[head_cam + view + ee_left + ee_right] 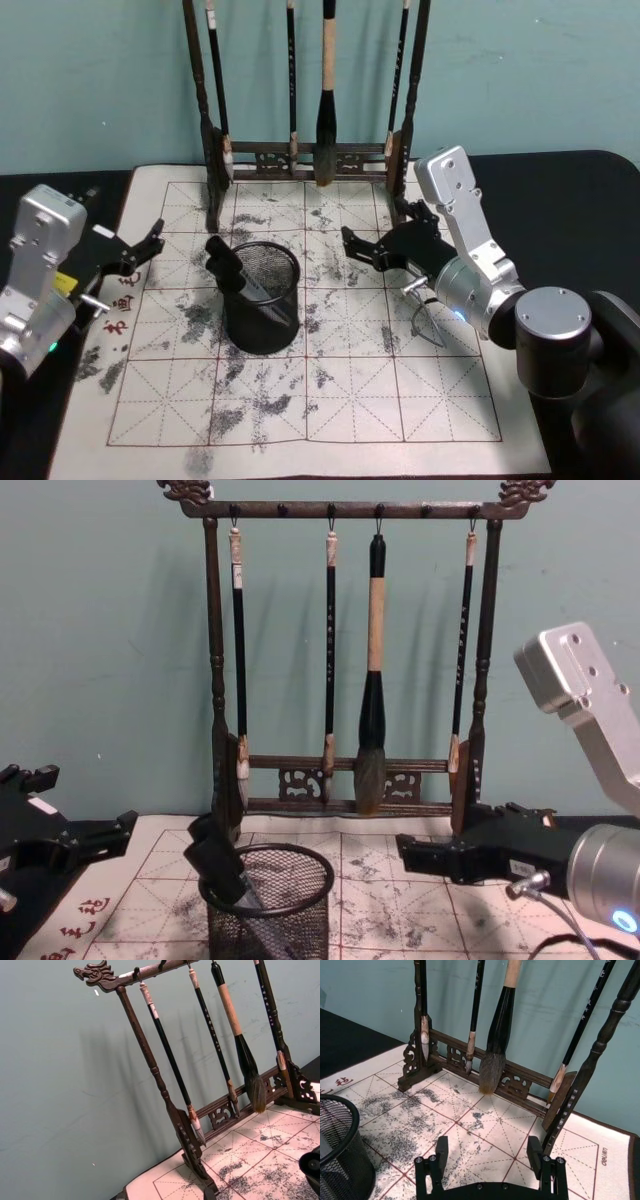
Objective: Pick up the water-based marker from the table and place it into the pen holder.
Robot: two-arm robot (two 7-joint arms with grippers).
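The mat's corner reads "deli". The black marker leans in the wire-mesh pen holder, left of the right claw, which gapes empty; the left claw is open too.

Wooden brush rack holding four hanging brushes, apparently against teal wall.

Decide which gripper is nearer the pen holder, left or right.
Right, narrowly. The right gripper hangs open just past the pen holder rim on the robot's right; the left gripper, also open, sits a little farther off by the mat's left edge.
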